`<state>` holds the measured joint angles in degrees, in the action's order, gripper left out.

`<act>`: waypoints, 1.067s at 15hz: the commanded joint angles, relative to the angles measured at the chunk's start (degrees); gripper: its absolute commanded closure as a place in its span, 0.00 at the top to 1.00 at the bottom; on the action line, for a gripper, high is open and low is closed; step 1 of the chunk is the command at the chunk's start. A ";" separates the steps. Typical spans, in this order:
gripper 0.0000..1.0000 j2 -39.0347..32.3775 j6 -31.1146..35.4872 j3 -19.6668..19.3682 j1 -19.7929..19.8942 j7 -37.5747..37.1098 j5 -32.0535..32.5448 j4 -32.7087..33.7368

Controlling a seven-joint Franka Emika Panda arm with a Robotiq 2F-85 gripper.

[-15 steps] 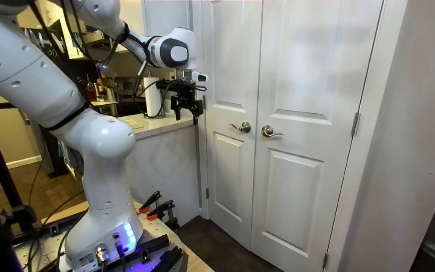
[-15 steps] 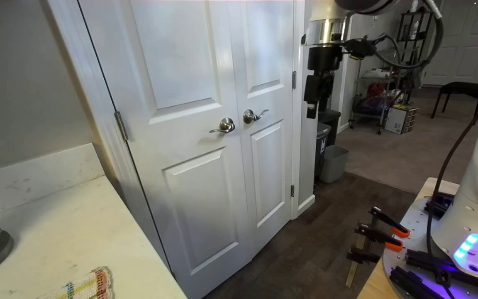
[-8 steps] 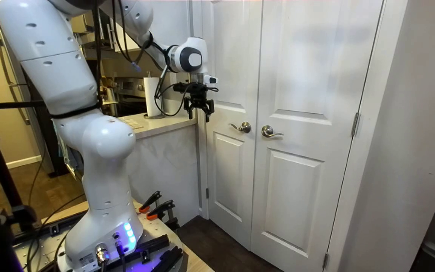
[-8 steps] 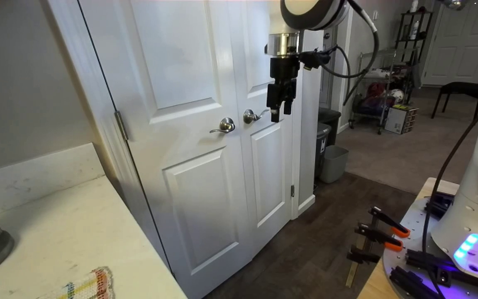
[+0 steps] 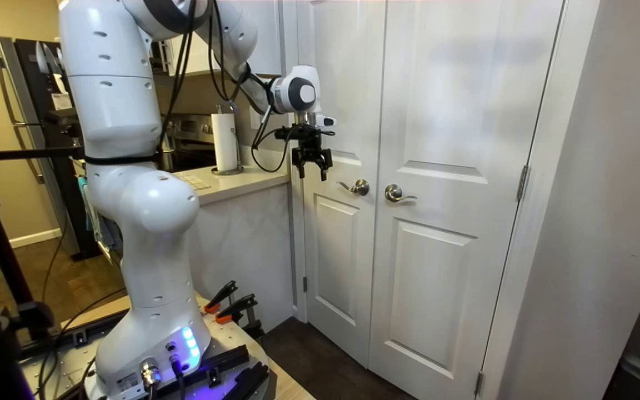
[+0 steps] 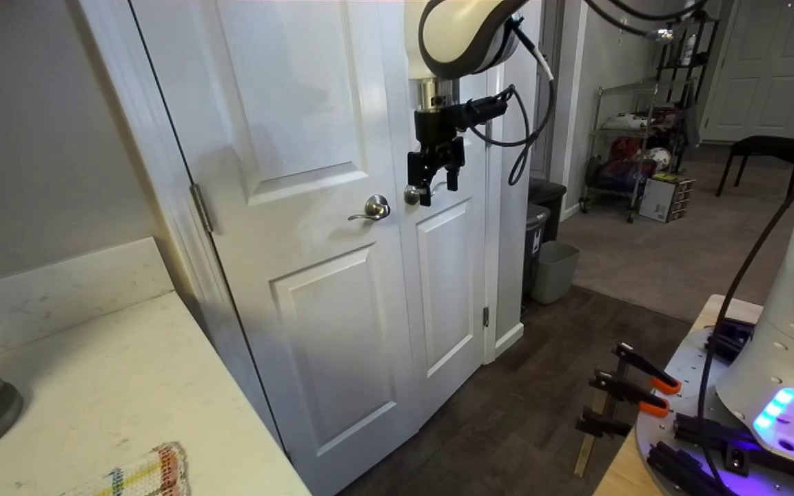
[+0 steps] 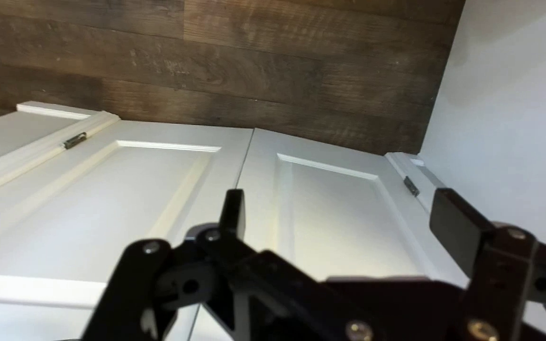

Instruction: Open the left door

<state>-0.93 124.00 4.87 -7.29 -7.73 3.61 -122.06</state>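
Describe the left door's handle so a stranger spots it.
In both exterior views, find the white left door, hinged beside the countertop. At mid-height near its right edge sits a silver lever handle. Its lever points left; the matching handle on the right door points right.

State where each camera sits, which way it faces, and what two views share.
Exterior view: beside the Franka arm, facing the left door and right door; most of the arm shows, base to gripper.
Exterior view: above the countertop, facing across both doors toward carpet; wrist, gripper and part of the base show.
Wrist view: on the wrist, facing down along both doors to the plank floor; the open gripper's fingers show.
Both exterior views share the doors, gripper and base.
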 commanded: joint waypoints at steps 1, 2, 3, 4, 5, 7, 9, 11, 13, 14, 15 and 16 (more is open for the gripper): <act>1.00 -7.69 -1.43 -0.27 0.38 -10.56 5.10 7.15; 1.00 -9.24 -1.82 -0.58 0.15 -12.21 5.39 8.56; 1.00 -10.68 -2.24 -0.85 -0.03 -13.07 5.15 9.89; 1.00 -11.62 -2.29 -0.92 -0.10 -12.17 4.45 10.77; 1.00 -12.28 -2.96 -0.93 -0.14 -11.38 3.64 11.53; 1.00 -11.60 -0.88 -1.02 -0.19 -10.40 3.56 9.92; 1.00 -12.42 -0.95 -1.05 -0.32 -10.38 3.49 10.81; 1.00 -12.44 -0.99 -1.04 -0.37 -10.38 3.49 10.94; 1.00 -12.45 -1.00 -1.04 -0.39 -10.38 3.49 10.95; 1.00 -11.26 -1.01 -1.11 -0.34 -10.84 3.33 9.50; 1.00 -10.44 -0.42 -1.25 -0.42 -11.55 3.65 8.47; 1.00 -10.35 0.35 -1.43 -0.54 -12.19 4.24 8.19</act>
<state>-13.34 123.13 4.11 -7.43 -18.29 7.22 -111.37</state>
